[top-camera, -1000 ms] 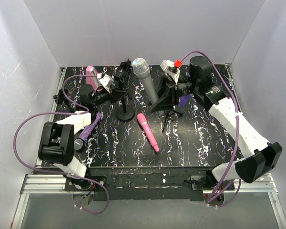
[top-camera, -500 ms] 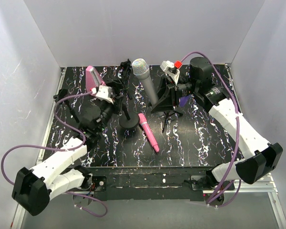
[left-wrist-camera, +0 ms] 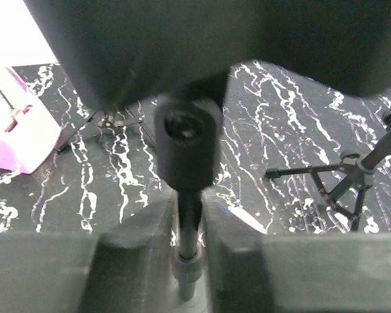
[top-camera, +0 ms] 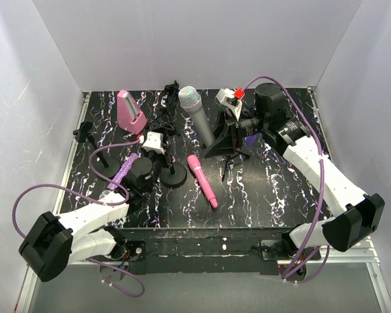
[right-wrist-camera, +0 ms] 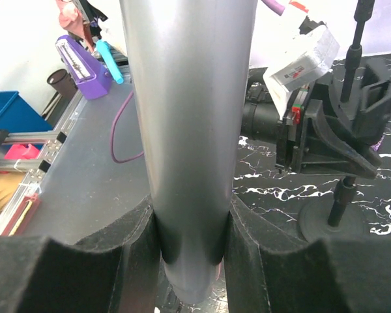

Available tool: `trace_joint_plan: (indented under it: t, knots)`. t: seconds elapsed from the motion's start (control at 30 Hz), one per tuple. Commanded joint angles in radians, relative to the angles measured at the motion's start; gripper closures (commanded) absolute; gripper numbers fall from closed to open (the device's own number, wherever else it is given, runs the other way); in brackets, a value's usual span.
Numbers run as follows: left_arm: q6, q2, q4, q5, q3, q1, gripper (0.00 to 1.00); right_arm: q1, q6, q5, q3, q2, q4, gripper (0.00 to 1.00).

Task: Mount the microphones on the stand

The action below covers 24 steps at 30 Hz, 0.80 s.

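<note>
Hidden: your left arm is covering the head end of the glittery purple microphone [top-camera: 124, 168], and the dark purple microphone [top-camera: 251, 139] is showing only as a sliver under your right arm.
Blurred: a dark, out-of-focus mass is filling the top of the left wrist view (nothing readable there).
Left claw: your left gripper [left-wrist-camera: 186, 261] is opening around the thin pole of the round-base stand [top-camera: 174, 175], just below its clip [left-wrist-camera: 186, 147].
Right claw: your right gripper [right-wrist-camera: 190, 261] is clamping tight on the barrel of the silver-grey microphone [top-camera: 199, 117], holding it tilted off the table [top-camera: 274, 195] with its head pointing up and back.
Cut off: the right wrist view is showing only that barrel, not the head.
Pink microphone [top-camera: 202, 180]: lying flat on the table, between the stand's base and the tripod stand [left-wrist-camera: 339, 186].
Changed: the stand's base is sitting nearer the front edge than a second ago, your left arm is reaching in from lower down, and the pink wedge box [top-camera: 130, 109] is standing in full view now.
</note>
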Motion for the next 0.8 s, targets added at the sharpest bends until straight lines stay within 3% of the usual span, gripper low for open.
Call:
trace_joint_plan:
  t: [0.0, 0.03, 0.1, 0.27, 0.37, 0.5, 0.63, 0.77]
  knots:
    - [-0.027, -0.086, -0.040, -0.015, -0.023, 0.000, 0.63, 0.009, -0.038, 0.003, 0.013, -0.003, -0.004, 0.99]
    - [-0.031, -0.108, -0.069, 0.005, -0.023, 0.000, 0.48, 0.009, -0.038, 0.005, 0.016, 0.000, -0.011, 0.99]
    - [-0.044, -0.166, -0.153, 0.079, -0.010, -0.002, 0.28, 0.012, -0.076, 0.006, 0.025, 0.006, -0.027, 0.99]
    - [0.011, -0.353, -0.464, 0.332, 0.048, 0.000, 0.08, 0.010, -0.155, 0.020, 0.060, 0.029, -0.095, 0.99]
    - [0.137, -0.482, -0.693, 0.429, 0.088, 0.001, 0.02, 0.010, -0.250, 0.028, 0.090, 0.040, -0.170, 0.99]
    - [0.315, -0.623, -0.874, 0.469, 0.149, 0.004, 0.02, 0.010, -0.411, 0.028, 0.137, 0.072, -0.296, 0.99]
    - [0.507, -0.649, -0.890, 0.472, 0.203, 0.003, 0.02, 0.010, -0.553, 0.015, 0.198, 0.113, -0.409, 0.99]
    - [0.645, -0.530, -0.835, 0.496, 0.263, 0.019, 0.02, 0.010, -0.651, 0.015, 0.240, 0.144, -0.491, 0.99]
